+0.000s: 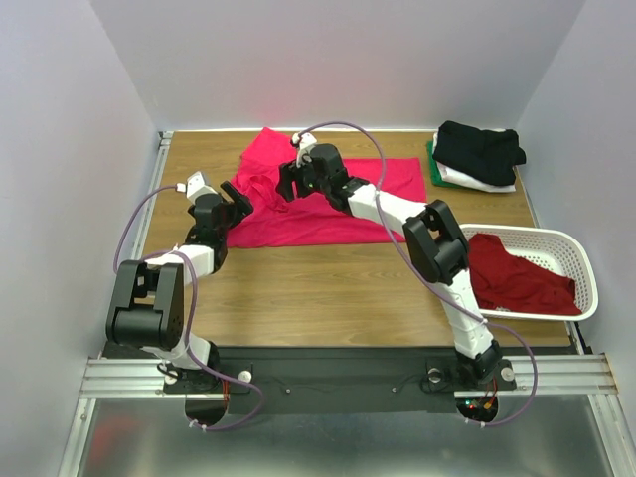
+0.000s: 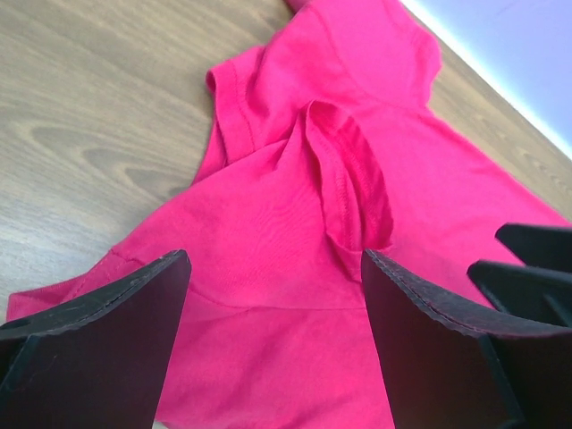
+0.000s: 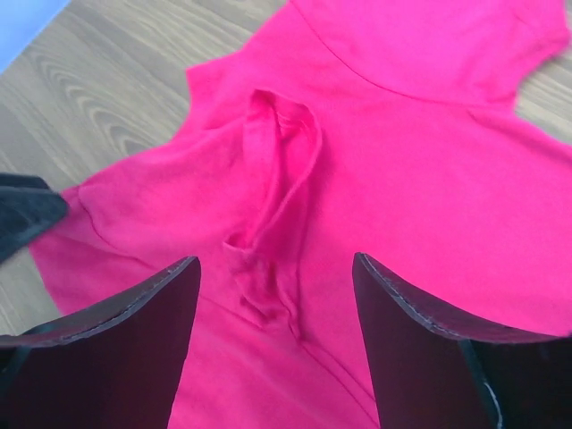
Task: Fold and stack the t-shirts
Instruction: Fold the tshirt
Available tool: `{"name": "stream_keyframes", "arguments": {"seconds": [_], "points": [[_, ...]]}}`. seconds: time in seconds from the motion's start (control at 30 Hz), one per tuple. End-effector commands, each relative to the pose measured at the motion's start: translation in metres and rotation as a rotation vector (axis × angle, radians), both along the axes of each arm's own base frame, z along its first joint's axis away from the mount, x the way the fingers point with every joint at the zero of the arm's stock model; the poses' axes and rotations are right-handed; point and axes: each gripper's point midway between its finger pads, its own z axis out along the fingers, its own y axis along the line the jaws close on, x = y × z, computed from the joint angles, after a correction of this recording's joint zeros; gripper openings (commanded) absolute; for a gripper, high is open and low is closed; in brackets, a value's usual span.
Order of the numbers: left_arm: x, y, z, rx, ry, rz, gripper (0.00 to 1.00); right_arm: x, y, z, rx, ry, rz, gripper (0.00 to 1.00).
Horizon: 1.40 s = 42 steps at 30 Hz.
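Note:
A bright pink-red t-shirt (image 1: 328, 204) lies spread on the table at the back middle, its collar bunched into a raised fold (image 2: 344, 170) (image 3: 273, 197). My left gripper (image 1: 238, 206) is open and empty just above the shirt's left edge (image 2: 268, 295). My right gripper (image 1: 289, 182) is open and empty above the collar fold (image 3: 277, 304). A darker red t-shirt (image 1: 517, 278) lies crumpled in the basket. Folded black (image 1: 480, 149), white (image 1: 477, 181) and green (image 1: 435, 164) t-shirts are stacked at the back right.
The white perforated basket (image 1: 571, 253) stands at the right edge. The wooden table (image 1: 328, 293) has white walls on three sides. The right gripper's fingers (image 2: 527, 268) show at the right of the left wrist view.

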Motion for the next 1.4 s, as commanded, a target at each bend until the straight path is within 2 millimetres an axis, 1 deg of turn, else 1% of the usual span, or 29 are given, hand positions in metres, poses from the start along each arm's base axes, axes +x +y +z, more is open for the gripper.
{"name": "stream_keyframes", "arguments": {"seconds": [0.0, 0.03, 0.13, 0.17, 0.27, 0.33, 0.37, 0.43, 0.5, 0.53, 0.57, 0.63, 0.67, 0.8, 0.87, 1.07, 1.1, 1.17, 1.23, 1.27, 1.3, 1.33, 1.37], "points": [[0.007, -0.002, 0.010, -0.010, -0.041, -0.008, 0.89, -0.004, 0.035, 0.020, 0.081, -0.065, 0.083, 0.73], [0.007, -0.002, 0.010, -0.011, -0.041, -0.007, 0.89, -0.004, 0.037, 0.014, 0.076, -0.058, 0.086, 0.72], [0.006, -0.002, 0.010, -0.009, -0.042, -0.008, 0.89, -0.002, 0.037, 0.008, 0.066, -0.055, 0.071, 0.69], [0.007, -0.002, 0.010, -0.009, -0.044, -0.008, 0.89, -0.005, 0.039, 0.002, 0.056, -0.049, 0.075, 0.68], [0.007, -0.004, 0.008, -0.011, -0.037, -0.021, 0.89, -0.005, 0.043, -0.007, 0.033, -0.053, 0.059, 0.68], [0.008, -0.006, 0.007, -0.013, -0.034, -0.029, 0.89, -0.002, 0.042, -0.008, 0.021, -0.059, 0.033, 0.67], [0.008, -0.006, 0.007, -0.015, -0.034, -0.029, 0.89, -0.002, 0.043, -0.015, 0.013, -0.053, 0.029, 0.67], [0.008, -0.006, 0.007, -0.016, -0.034, -0.032, 0.89, 0.002, 0.044, -0.014, 0.008, -0.062, 0.011, 0.66], [0.008, -0.007, 0.008, -0.014, -0.036, -0.036, 0.89, 0.003, 0.046, -0.021, -0.005, -0.058, 0.004, 0.65], [0.007, -0.006, 0.006, -0.013, -0.032, -0.033, 0.89, 0.005, 0.046, -0.027, -0.015, -0.054, -0.008, 0.65], [0.007, -0.007, 0.005, -0.013, -0.030, -0.034, 0.89, 0.006, 0.048, -0.026, -0.014, -0.059, -0.009, 0.64], [0.007, -0.007, 0.005, -0.013, -0.029, -0.034, 0.89, 0.009, 0.048, -0.033, -0.034, -0.062, -0.030, 0.63], [0.008, -0.007, 0.005, -0.014, -0.030, -0.037, 0.89, 0.013, 0.045, -0.032, -0.045, -0.075, -0.053, 0.62], [0.008, -0.008, 0.005, -0.015, -0.029, -0.041, 0.89, 0.014, 0.045, -0.036, -0.065, -0.079, -0.065, 0.59], [0.009, -0.009, 0.003, -0.019, -0.025, -0.045, 0.89, 0.017, 0.042, -0.037, -0.075, -0.082, -0.091, 0.56], [0.013, -0.016, -0.004, -0.035, -0.006, -0.074, 0.89, 0.017, 0.045, -0.038, -0.074, -0.074, -0.082, 0.47], [0.014, -0.016, -0.008, -0.037, 0.003, -0.076, 0.89, 0.017, 0.045, -0.044, -0.080, -0.065, -0.079, 0.47], [0.015, -0.018, -0.011, -0.040, 0.013, -0.081, 0.89, 0.018, 0.047, -0.043, -0.081, -0.062, -0.076, 0.44], [0.016, -0.020, -0.014, -0.042, 0.021, -0.093, 0.89, 0.018, 0.047, -0.048, -0.087, -0.055, -0.074, 0.41], [0.017, -0.020, -0.016, -0.041, 0.027, -0.095, 0.89, 0.018, 0.047, -0.052, -0.098, -0.046, -0.073, 0.37], [0.017, -0.020, -0.021, -0.040, 0.038, -0.095, 0.89, 0.018, 0.048, -0.048, -0.093, -0.047, -0.072, 0.34], [0.017, -0.025, -0.020, -0.053, 0.039, -0.121, 0.89, 0.019, 0.047, -0.051, -0.098, -0.044, -0.076, 0.27], [0.018, -0.026, -0.021, -0.052, 0.042, -0.123, 0.90, 0.019, 0.047, -0.051, -0.101, -0.042, -0.081, 0.22]]}}
